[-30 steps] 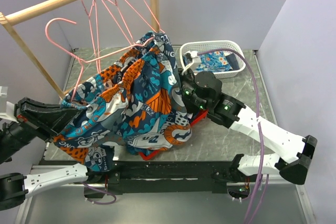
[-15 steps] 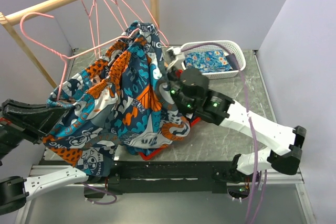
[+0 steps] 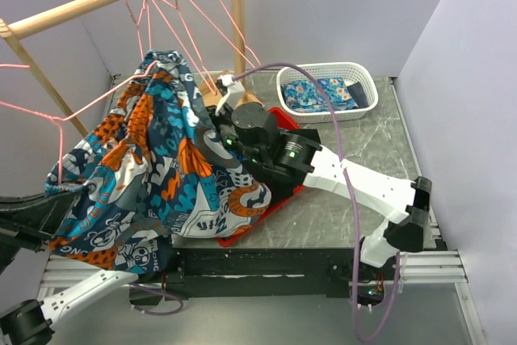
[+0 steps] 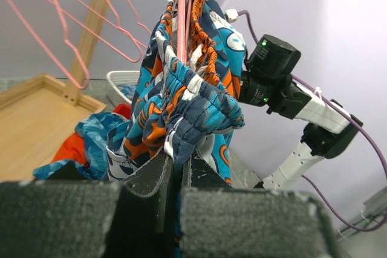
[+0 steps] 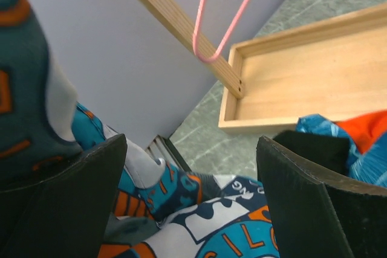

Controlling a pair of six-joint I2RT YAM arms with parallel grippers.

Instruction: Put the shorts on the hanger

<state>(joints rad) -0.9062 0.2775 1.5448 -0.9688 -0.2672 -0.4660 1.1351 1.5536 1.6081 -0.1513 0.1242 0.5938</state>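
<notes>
Left gripper (image 4: 179, 164) pinched tight on hanger (image 4: 181, 4) wire and waistband; shorts (image 3: 153, 167) hang above table (image 3: 363, 159) near-left corner. Right gripper (image 5: 190, 149) spread wide, empty, at shorts' right edge; bare tabletop rightward.

The clearest letters to read stand on the shorts (image 5: 199, 222), in the right wrist view: white "NG" on a navy band and, lower, what looks like "ILO". Both words are cut off; elsewhere the print is mostly too blurred to read
</notes>
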